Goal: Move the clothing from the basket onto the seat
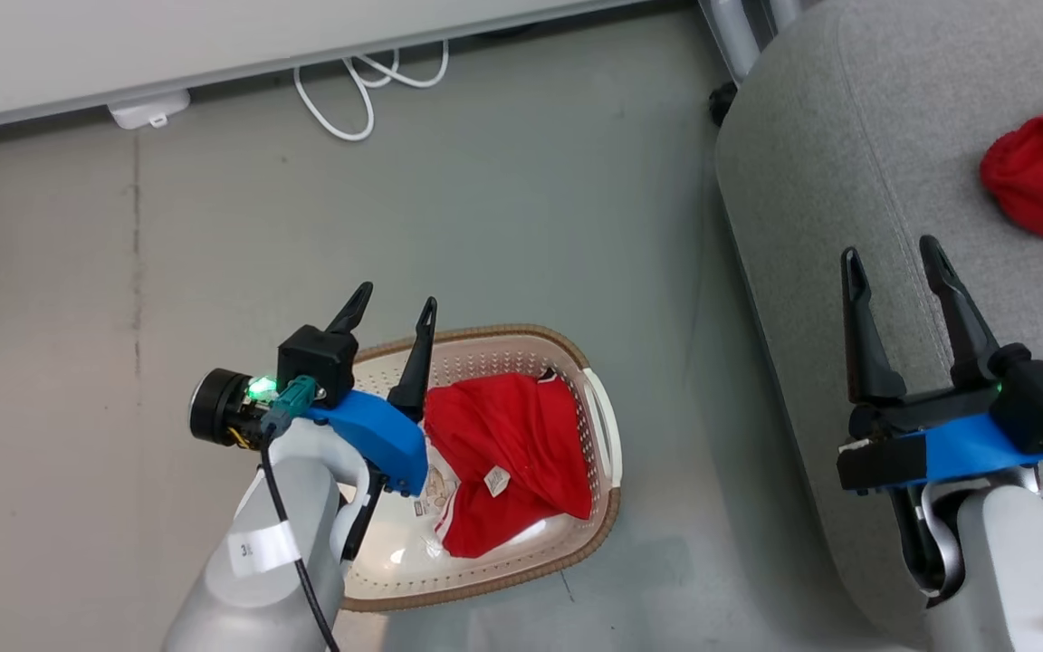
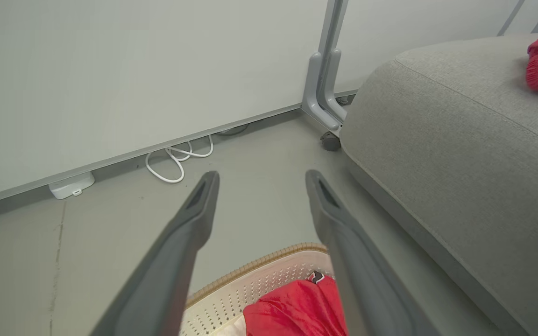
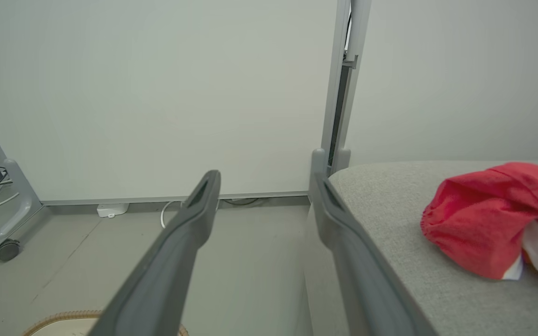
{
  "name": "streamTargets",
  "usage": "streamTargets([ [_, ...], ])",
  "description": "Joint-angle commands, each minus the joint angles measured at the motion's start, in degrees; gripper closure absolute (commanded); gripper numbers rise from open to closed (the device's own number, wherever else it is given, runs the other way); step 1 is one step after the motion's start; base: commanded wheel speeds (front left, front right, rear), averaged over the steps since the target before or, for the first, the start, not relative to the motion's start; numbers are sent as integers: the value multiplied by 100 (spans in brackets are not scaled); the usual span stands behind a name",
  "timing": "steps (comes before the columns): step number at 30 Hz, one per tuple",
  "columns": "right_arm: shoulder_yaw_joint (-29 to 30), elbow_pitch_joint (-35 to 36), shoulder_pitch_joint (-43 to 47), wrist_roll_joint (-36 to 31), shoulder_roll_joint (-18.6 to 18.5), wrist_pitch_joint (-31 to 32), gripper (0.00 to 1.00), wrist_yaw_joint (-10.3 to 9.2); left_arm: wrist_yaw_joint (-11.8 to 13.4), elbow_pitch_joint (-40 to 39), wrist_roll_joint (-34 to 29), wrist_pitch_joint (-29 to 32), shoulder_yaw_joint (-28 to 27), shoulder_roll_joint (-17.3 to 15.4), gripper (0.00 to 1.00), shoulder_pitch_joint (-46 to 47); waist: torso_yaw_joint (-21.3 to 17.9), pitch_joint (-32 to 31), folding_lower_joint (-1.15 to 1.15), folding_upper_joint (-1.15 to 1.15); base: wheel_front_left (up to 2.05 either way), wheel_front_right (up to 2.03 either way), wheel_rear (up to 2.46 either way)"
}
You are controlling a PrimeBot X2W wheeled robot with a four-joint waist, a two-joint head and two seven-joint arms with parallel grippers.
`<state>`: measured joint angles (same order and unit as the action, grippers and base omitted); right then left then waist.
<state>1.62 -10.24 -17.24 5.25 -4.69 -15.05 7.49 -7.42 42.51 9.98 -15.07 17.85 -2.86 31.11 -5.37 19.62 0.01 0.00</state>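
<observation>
left gripper (image 1: 397,295) is hovering above the left end of the oval cream plastic laundry basket with perforated sides and brown woven-look rim (image 1: 609,426); jaws are standing wide, gripping nothing, tips clear of the fabric
soft bright red garment with white trim and a small white sewn label (image 1: 508,444) is lying crumpled inside the basket, mostly filling its right half, label facing up, white printed panel showing at its left edge
basket is sitting on the grey floor (image 1: 503,181), near the large grey woven-fabric seat with rounded corner (image 1: 811,163) but not touching it
right gripper (image 1: 889,247) is hanging over the seat near the edge facing the basket; jaws are standing wide too, empty
second red garment (image 1: 1042,177) is lying bunched on the seat top, right of the right gripper and apart from it, white panel showing at its near side
white cable (image 1: 349,100) is lying looped on the floor by the wall base
</observation>
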Motion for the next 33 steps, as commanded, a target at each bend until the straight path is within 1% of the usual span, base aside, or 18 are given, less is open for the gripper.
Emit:
streamTargets([
  [1, -16, 42, -161, 37, 17, -20, 0, 1, -1, 335, 113, -16, 163, -18, 0, 276, -211, 355, -1, 0, 0, 0, 0],
  [7, -73, 138, -458, 59, 61, -20, 0, 1, -1, 1367, 485, 15, 544, -21, 0, 905, -386, 904, -1, 0, 0, 0, 0],
  [14, -93, 247, -795, 93, 118, -20, 0, 1, -1, 2196, 873, 373, 948, -17, 0, 1580, -506, 1583, -1, 0, 0, 0, 0],
  [15, -93, 247, -795, 93, 118, -20, 0, 1, -1, 2196, 873, 373, 948, -17, 0, 1580, -506, 1583, -1, 0, 0, 0, 0],
  [20, -118, 331, -1041, 99, 150, -20, 0, 1, -2, 2579, 1211, 815, 1203, -9, 0, 1997, -585, 2100, -1, 0, 0, 0, 0],
  [26, -96, 414, -1210, 102, 169, -20, 0, 1, -2, 2769, 1549, 1190, 1328, -11, 0, 2290, -649, 2535, -1, 0, 0, 0, 0],
  [33, -94, 495, -1348, 115, 182, -20, 0, 1, 33, 2993, 1843, 1529, 1197, -87, 0, 2600, -674, 2976, -1, 0, 0, 0, 0],
])
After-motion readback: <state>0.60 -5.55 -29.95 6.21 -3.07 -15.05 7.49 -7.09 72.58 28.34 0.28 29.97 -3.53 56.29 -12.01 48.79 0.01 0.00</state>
